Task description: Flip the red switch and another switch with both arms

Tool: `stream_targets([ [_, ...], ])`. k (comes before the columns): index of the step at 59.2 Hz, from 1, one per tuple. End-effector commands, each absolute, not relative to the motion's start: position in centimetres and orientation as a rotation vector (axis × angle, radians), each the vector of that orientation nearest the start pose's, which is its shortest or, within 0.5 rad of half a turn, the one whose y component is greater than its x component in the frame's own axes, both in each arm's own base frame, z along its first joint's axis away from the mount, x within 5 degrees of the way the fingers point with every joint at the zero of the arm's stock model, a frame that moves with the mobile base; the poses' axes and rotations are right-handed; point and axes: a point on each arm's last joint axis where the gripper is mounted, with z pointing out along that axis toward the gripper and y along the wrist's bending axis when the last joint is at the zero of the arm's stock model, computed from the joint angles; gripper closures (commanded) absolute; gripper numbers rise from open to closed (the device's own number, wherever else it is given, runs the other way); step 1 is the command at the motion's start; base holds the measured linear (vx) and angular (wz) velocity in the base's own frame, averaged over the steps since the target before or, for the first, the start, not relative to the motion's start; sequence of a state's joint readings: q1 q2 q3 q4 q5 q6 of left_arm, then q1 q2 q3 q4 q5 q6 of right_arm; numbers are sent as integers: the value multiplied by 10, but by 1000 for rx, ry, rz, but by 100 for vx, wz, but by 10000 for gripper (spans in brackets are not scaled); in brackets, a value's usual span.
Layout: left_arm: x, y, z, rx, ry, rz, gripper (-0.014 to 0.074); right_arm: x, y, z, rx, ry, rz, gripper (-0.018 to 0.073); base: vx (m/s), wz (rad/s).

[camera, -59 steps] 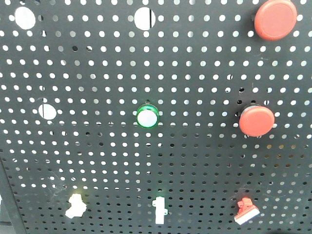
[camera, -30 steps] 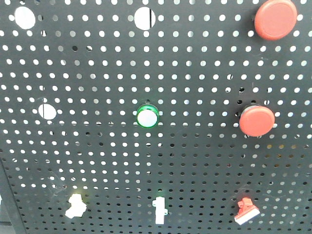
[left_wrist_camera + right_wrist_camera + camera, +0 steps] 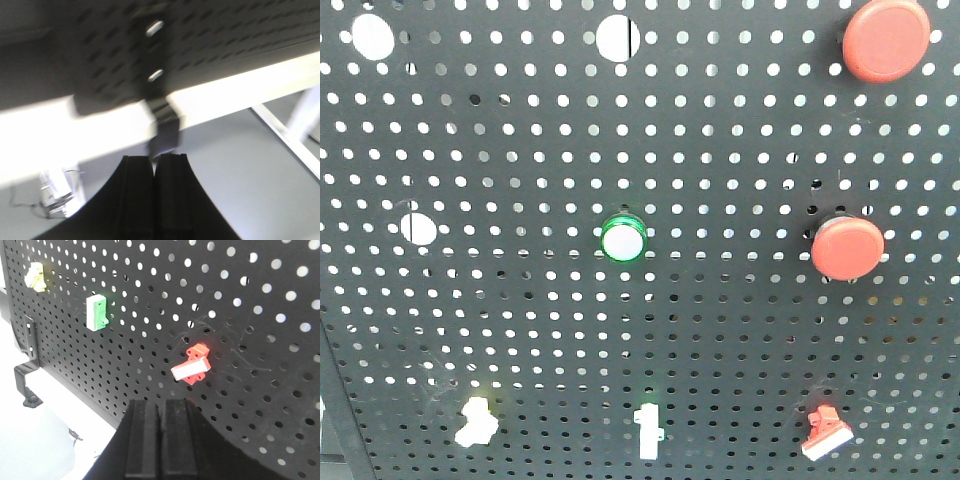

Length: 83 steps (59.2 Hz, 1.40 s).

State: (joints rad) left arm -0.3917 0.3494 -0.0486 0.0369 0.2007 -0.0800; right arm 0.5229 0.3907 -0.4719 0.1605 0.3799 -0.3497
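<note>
The red switch (image 3: 824, 433) sits low on the right of the black pegboard (image 3: 720, 330); its white-tipped lever points down-left. In the right wrist view the red switch (image 3: 192, 366) is just above and right of my right gripper (image 3: 160, 405), which is shut and empty, a short gap below the switch. The pale yellow-white switch (image 3: 476, 422) is at the lower left, also the pale switch (image 3: 36, 278) far left in the right wrist view. My left gripper (image 3: 154, 159) is shut and empty, below the board's lower edge near a black bracket (image 3: 165, 131). Neither gripper shows in the front view.
A green-and-white toggle (image 3: 648, 432) sits between the two switches. A green-ringed round button (image 3: 622, 241) is mid-board, with two big round red push-buttons (image 3: 847, 247) (image 3: 886, 40) on the right. A white frame bar (image 3: 235, 92) runs under the board.
</note>
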Motion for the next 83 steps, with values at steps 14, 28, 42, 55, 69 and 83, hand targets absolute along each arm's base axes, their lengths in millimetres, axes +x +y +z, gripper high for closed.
stream_targets([
  [14,59,-7,196,73,1559,-112,594,74,47,326,-626,1566,276,566,0,0],
  [28,56,-4,197,45,1520,-83,594,74,47,326,-626,1566,276,566,0,0],
  [42,56,-4,198,45,1519,-83,594,74,47,326,-626,1566,276,566,0,0],
  [55,56,-4,198,45,1519,-83,594,74,47,326,-626,1566,276,566,0,0],
  [69,56,-4,198,45,1519,-83,594,72,45,326,-638,1553,249,566,0,0],
  [83,56,-4,198,45,1519,-83,594,62,10,284,-244,1564,-16,566,0,0],
])
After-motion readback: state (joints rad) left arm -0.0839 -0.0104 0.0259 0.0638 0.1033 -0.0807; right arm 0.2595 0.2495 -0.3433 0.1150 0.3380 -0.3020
